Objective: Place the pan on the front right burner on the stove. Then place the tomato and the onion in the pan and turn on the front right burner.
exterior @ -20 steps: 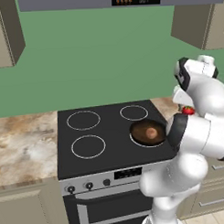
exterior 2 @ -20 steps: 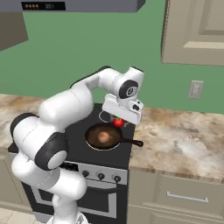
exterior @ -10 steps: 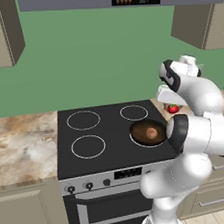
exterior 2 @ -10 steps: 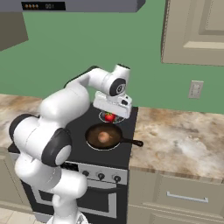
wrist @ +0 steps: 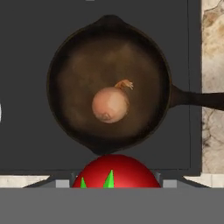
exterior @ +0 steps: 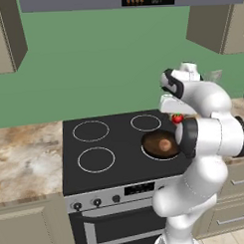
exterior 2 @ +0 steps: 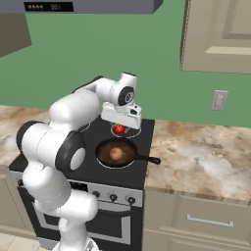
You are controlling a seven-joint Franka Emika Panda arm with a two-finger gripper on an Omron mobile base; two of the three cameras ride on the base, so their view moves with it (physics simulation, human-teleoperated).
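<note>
Red against black glass, the tomato (exterior 2: pixel 118 129) hangs in the fingers (exterior 2: pixel 119 128) above the stove (exterior: pixel 108 167), clamped between them at about half their spread; in the hand view its green-topped crown (wrist: pixel 114 171) sits right at the fingertips. The pan (exterior 2: pixel 116 152) already rests on the front right burner (exterior: pixel 162 145), with the onion (wrist: pixel 110 104) lying near its middle, touching the pan floor.

What the coming move turns on is the offset between tomato and pan. From the right base view the tomato hangs high over the front of the stove, short of the pan's middle, not yet over the bowl. In the hand view the pan (wrist: pixel 108 87) fills the area ahead of the fingers, so the tomato must travel toward the back of the stove and then come down. The pan's handle (wrist: pixel 197 99) runs out to the right, toward the marbled bench (exterior 2: pixel 206 152), well clear of that path.

Judged from this, the onion's central spot leaves room on either side of it for the drop; the burner knob (exterior 2: pixel 113 197) is untouched.
</note>
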